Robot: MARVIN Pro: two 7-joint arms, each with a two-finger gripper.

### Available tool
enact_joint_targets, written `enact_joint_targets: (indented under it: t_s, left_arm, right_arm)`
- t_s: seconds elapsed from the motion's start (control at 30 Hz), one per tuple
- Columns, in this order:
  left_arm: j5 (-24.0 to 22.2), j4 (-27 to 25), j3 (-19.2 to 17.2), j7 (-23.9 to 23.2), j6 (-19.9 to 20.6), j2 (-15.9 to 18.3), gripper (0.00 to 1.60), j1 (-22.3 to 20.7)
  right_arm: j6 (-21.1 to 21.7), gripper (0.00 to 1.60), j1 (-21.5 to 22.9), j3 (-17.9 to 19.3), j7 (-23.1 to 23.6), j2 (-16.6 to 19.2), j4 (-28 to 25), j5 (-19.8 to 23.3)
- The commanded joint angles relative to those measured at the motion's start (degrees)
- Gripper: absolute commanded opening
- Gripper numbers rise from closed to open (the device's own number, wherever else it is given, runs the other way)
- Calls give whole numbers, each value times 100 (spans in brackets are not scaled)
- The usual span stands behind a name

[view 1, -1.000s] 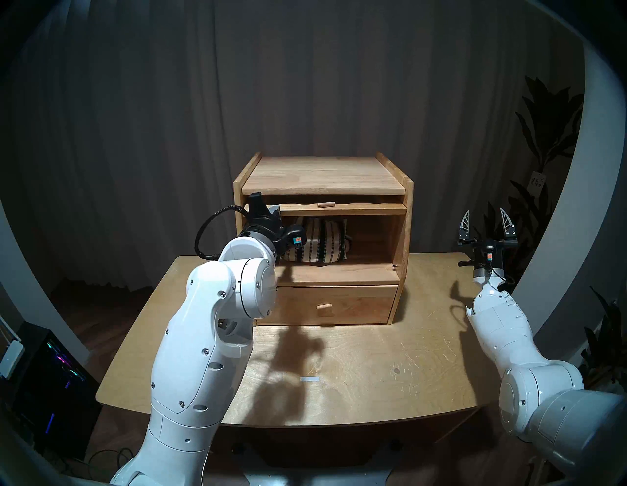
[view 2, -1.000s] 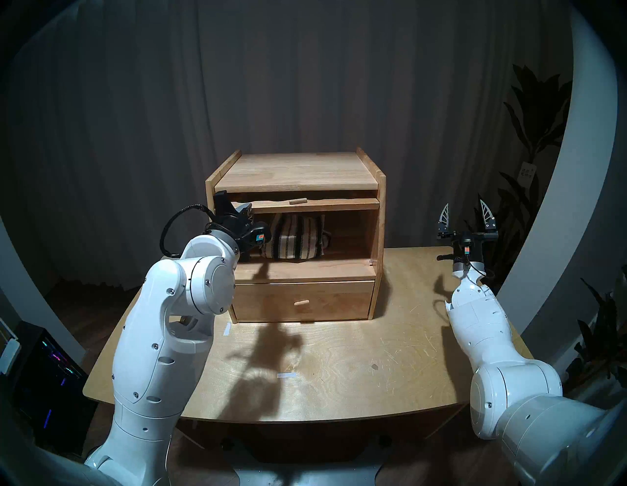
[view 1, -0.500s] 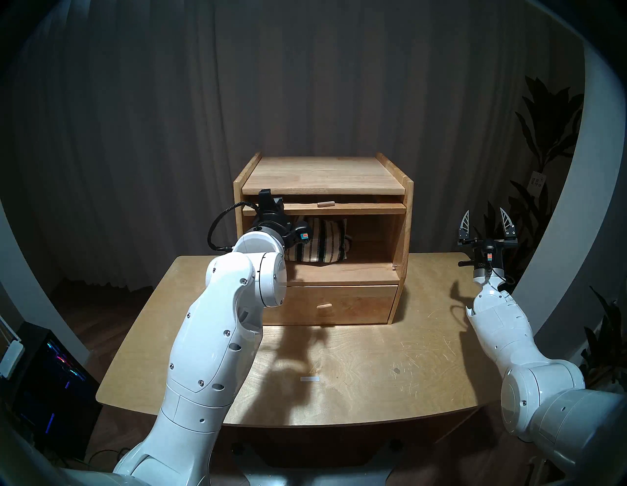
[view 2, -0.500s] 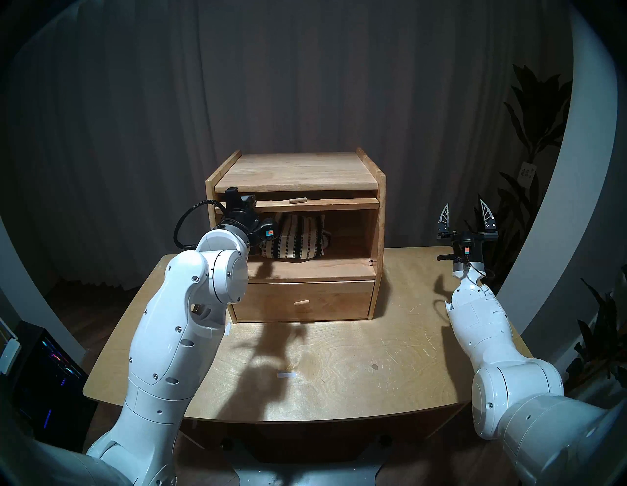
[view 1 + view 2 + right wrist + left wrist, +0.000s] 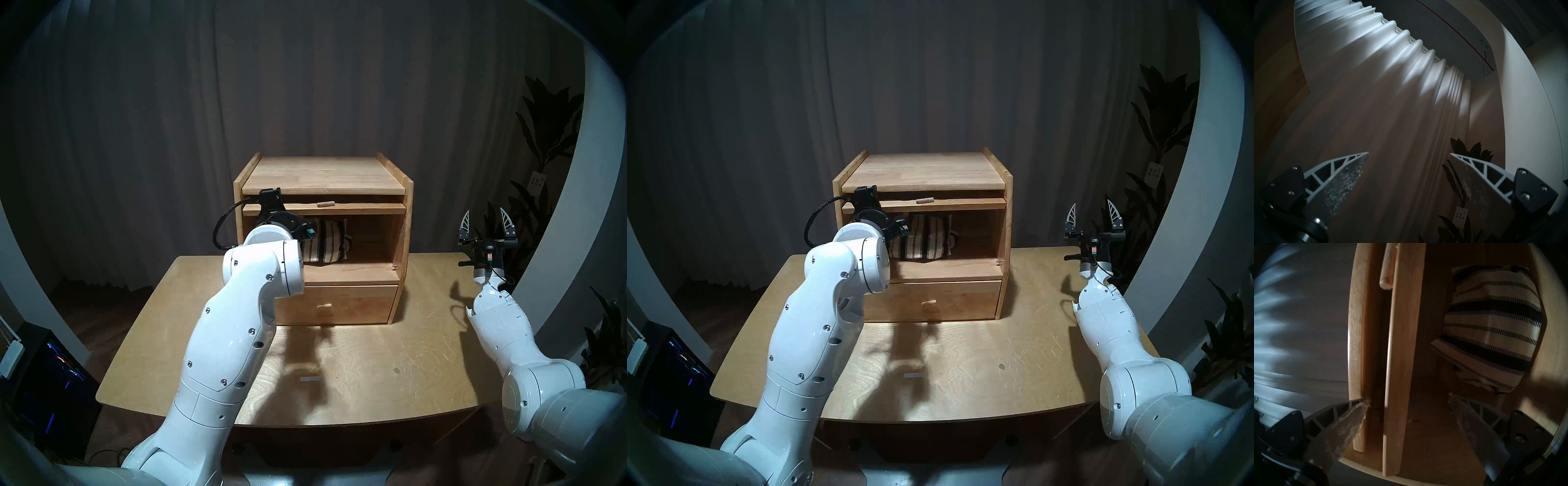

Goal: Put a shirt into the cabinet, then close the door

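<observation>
Straddling: left gripper (image 5: 1407,400), jaws spread and empty, one finger (image 5: 1349,414) at lower left against the cabinet's front edge, the other at lower right inside the compartment.
Idle claw: right gripper (image 5: 487,222), jaws wide apart on nothing, right side of the head view, well apart from the cabinet (image 5: 322,176).
Shirt: shirt (image 5: 1491,324) lies in the compartment, right of centre in the wrist view, apart from both fingers.
Door: door (image 5: 1398,344) is retracted, seen edge-on, its long axis running top to bottom between the fingers; peg handle (image 5: 1387,271) at the upper centre.
Nearer arm: left, by my judgement.
Writing: plant tag (image 5: 1460,215) carries printed characters, too small to read surely.
</observation>
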Motion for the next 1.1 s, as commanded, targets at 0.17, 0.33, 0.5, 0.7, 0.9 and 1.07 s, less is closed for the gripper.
enact_joint_targets:
  t_s: [0.17, 0.33, 0.5, 0.7, 0.9, 1.07]
  left_arm:
    - [189, 117, 514, 1044, 179, -27, 95, -155]
    - [48, 400, 531, 1395, 147, 168, 105, -57]
    - [-202, 627, 461, 1938, 79, 217, 108, -19]
    - [-347, 856, 338, 1804, -25, 163, 114, -209]
    - [-558, 751, 246, 1327, -172, 158, 100, -212]
    - [-586, 64, 308, 954, -228, 343, 73, 261]
  right_arm:
    - [-30, 160, 110, -50, -49, 61, -66, 27]
    - [-30, 160, 114, -92, -74, 75, -58, 46]
    - [-30, 160, 118, -142, -105, 91, -51, 68]
    - [-30, 160, 122, -201, -143, 110, -42, 94]
    - [-30, 160, 126, -255, -176, 128, -34, 118]
    - [-30, 160, 128, -288, -195, 138, -31, 134]
